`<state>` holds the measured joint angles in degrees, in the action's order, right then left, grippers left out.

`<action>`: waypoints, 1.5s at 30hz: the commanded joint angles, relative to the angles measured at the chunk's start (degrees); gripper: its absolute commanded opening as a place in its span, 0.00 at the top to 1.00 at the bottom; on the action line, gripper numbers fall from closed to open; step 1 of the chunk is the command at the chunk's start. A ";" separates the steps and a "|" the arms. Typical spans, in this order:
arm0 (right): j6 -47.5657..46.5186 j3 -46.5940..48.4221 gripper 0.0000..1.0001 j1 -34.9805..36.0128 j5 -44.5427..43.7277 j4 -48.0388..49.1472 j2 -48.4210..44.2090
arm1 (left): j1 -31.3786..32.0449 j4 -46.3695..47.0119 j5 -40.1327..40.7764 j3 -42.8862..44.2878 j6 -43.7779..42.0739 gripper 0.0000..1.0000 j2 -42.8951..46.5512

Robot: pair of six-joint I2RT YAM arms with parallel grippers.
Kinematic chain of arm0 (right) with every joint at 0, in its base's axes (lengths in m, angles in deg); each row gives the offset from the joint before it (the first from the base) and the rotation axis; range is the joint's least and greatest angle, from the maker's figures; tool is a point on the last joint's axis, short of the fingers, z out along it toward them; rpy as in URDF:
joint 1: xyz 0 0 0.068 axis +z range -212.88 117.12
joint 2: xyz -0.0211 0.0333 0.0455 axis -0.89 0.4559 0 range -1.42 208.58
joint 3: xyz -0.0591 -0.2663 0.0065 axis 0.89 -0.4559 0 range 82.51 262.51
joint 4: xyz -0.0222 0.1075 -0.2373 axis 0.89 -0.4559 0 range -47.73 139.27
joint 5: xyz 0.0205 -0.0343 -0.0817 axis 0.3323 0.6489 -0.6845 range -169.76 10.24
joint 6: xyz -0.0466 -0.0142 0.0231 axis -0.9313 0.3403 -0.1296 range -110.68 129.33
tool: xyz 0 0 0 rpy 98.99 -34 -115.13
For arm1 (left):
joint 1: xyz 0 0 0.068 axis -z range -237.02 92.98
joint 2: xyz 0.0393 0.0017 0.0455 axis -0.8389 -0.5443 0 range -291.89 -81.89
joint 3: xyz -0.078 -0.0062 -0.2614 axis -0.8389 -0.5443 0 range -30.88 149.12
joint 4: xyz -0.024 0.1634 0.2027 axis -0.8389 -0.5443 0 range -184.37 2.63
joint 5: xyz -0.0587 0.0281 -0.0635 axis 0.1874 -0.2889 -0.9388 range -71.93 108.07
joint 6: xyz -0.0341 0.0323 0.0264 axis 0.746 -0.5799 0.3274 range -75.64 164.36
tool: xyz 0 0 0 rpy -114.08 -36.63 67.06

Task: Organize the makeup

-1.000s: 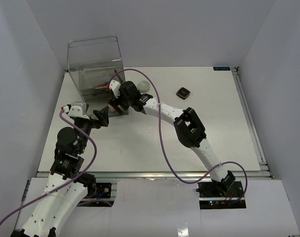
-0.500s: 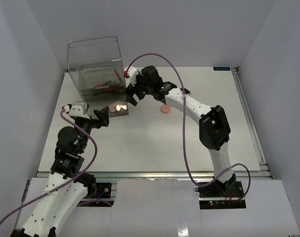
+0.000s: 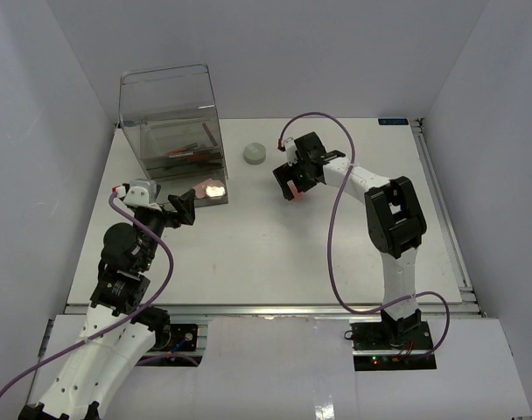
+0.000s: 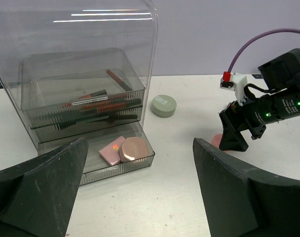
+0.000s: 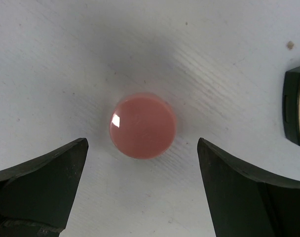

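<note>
r grip point(image 5: 141, 142): jaws apart | pink disc point(image 5: 142, 126) btwn fingers point(image 5: 36, 187), no contact | blk compact point(image 5: 297, 104) at frame edge

The left arm point(image 3: 126, 262) rises from its base at the near left and bends forward, the left gripper point(image 3: 182, 207) held high with its jaws spread wide and empty. The right arm point(image 3: 393, 227) stretches far forward, folds at the elbow and reaches leftward. The right gripper point(image 3: 291, 181) points down, its fingers point(image 5: 41, 182) wide apart, gripping nothing.
</note>
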<state>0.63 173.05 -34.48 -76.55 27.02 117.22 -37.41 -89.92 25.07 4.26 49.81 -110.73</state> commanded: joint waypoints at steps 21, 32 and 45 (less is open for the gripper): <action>1.11 6.08 0.32 -0.98 1.12 -1.93 7.08 | -0.28 0.17 -0.76 -0.07 0.35 0.02 0.10; -11.00 4.56 0.83 4.84 7.40 -2.07 2.87 | -0.28 0.17 -1.14 -0.12 0.38 0.02 0.48; -14.43 36.74 0.87 23.31 12.24 -0.96 13.45 | -0.37 0.18 1.02 -0.70 -0.53 0.02 3.48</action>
<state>-17.27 191.68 -12.20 -65.58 22.54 123.98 -37.43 -89.98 24.91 4.23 49.74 -109.25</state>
